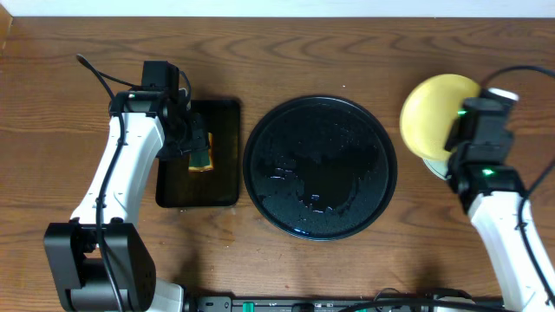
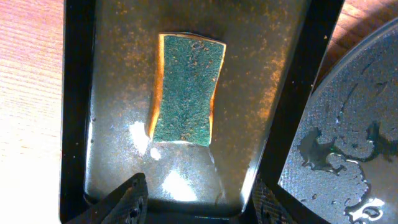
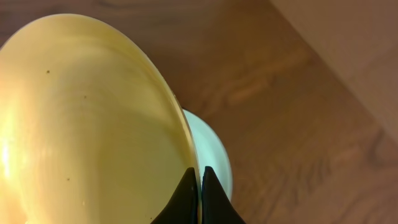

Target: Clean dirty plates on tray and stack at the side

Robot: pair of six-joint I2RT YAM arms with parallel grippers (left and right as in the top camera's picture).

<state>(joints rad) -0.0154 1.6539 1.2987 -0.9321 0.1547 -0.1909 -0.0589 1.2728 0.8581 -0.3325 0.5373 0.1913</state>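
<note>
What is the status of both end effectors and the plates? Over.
Left end effector open above sponge in rectangular tray. Right end effector shut on yellow plate rim, over mint plate. Round tray wet.

We see the overhead view evenly and softly lit, with only faint shadows on the brown wooden counter (image 1: 347,52). Pale reflections shimmer on wet patches of the large round glossy black tray (image 1: 321,117). In the left wrist view, white glare blooms on the smaller rectangular black tray (image 2: 74,124), while the green sponge (image 2: 186,90) is sharp. In the right wrist view, the pale yellow round plastic plate (image 3: 81,124) glows warm and soft, and the counter behind it is blurred.
</note>
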